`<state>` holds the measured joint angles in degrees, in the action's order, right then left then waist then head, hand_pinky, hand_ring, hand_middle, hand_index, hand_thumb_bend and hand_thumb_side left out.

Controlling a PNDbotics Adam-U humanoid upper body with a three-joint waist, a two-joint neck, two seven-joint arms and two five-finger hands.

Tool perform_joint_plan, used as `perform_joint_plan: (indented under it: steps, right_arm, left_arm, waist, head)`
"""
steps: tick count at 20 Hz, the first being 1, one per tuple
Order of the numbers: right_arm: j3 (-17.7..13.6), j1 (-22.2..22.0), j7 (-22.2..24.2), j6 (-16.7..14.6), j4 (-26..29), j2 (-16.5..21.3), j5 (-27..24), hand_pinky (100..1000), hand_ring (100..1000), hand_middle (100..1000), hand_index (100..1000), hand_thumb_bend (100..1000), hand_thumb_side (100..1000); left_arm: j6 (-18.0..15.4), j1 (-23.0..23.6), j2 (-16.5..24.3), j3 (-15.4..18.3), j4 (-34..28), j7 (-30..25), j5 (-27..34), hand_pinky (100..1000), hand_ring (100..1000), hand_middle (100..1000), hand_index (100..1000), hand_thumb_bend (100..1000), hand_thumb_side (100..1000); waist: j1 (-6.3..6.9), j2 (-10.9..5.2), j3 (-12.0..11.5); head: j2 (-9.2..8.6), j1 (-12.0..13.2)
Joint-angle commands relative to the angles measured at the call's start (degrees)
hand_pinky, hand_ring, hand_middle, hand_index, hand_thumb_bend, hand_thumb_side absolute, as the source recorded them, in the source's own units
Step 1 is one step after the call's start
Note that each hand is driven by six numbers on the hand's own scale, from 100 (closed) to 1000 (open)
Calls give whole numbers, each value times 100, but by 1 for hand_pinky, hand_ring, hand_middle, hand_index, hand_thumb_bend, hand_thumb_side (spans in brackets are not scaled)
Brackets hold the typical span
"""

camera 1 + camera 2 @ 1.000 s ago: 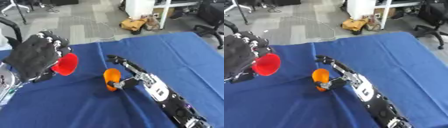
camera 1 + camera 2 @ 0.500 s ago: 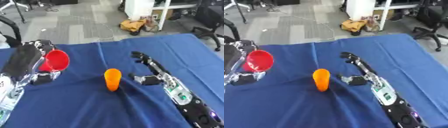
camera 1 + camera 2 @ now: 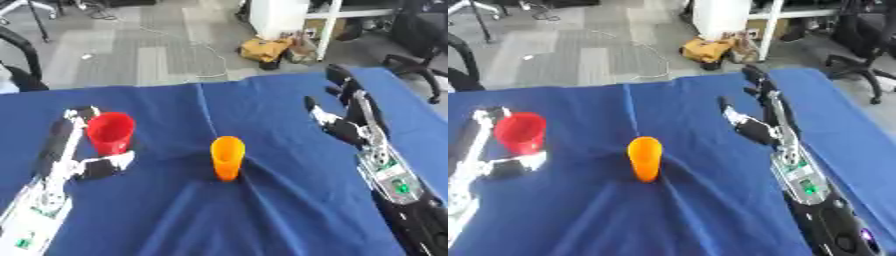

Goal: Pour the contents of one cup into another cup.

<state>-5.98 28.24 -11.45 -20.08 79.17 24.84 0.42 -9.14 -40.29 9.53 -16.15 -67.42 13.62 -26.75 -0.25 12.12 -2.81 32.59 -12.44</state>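
Bright, even indoor light with faint shadows. Soft blur throughout; the hands' edges smear, and the far floor looks hazy.

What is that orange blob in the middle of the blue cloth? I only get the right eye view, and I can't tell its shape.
Observer: The left eye view shows it is an upright orange plastic cup, its round open mouth facing up.
Operator: And is the hand on my left holding the red one?
Observer: In the left eye view, the left hand lies beside the red plastic cup with straight fingers; the cup stands upright on the blue cloth-covered table.
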Motion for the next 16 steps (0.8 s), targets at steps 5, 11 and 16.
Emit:
perform_joint_plan:
  steps: [5,11,16]
  right_arm:
    - [-37,13,-248,144,261,45,-14,873,947,930,887,329,309]
    - [-43,-16,-236,163,215,43,-30,869,945,928,886,323,318]
    - [-38,-13,-210,163,195,40,-48,869,944,927,886,320,324]
  left_arm:
    - [-522,169,34,22,-54,-270,507,434,426,425,632,713,100]
    - [-489,348,265,106,-756,-338,11,581,660,667,777,1000,100]
    - [-392,496,332,189,-1128,-555,-103,609,706,720,809,1000,109]
  waist:
    - [6,-63,5]
    - [21,-72,-12]
    - [48,-86,-9]
  head:
    - [-41,11]
    - [-30,7]
    - [-31,-1]
